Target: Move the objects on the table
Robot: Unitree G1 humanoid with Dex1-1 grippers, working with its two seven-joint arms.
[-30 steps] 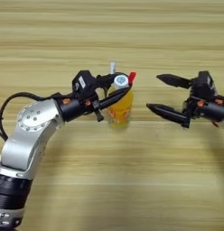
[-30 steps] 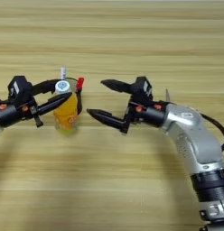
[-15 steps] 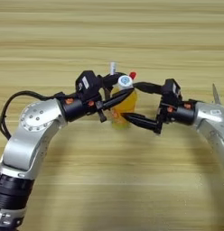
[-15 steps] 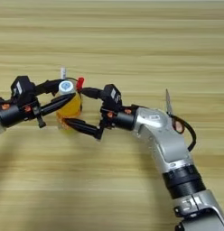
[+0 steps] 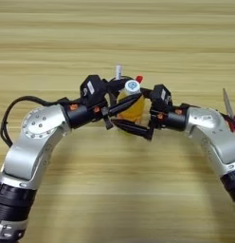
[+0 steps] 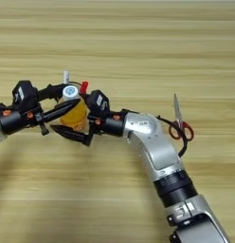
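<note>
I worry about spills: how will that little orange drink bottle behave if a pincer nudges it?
The bottle looks small, upright and narrow, but the left pincer holds it by the neck, so a nudge probably won't tip it easily. It appears nearly full, so likely heavy for its size. Its smooth clear wall may slip between the left pincer and right pincer flanking it.

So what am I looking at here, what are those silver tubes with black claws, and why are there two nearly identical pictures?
Those are a humanoid robot's two arms, seen from a stereo camera on its head looking down at a wooden table. The two pictures are its left and right eyes, so they differ only slightly. Each arm ends in a hand of two black fingers. The left hand, closed, and the right hand, open, both meet around a small bottle of orange drink with a white cap. Behind the bottle something with a red tip and a white tip pokes up; I cannot tell what. Red-handled scissors lie apart, beside the right arm.
</note>
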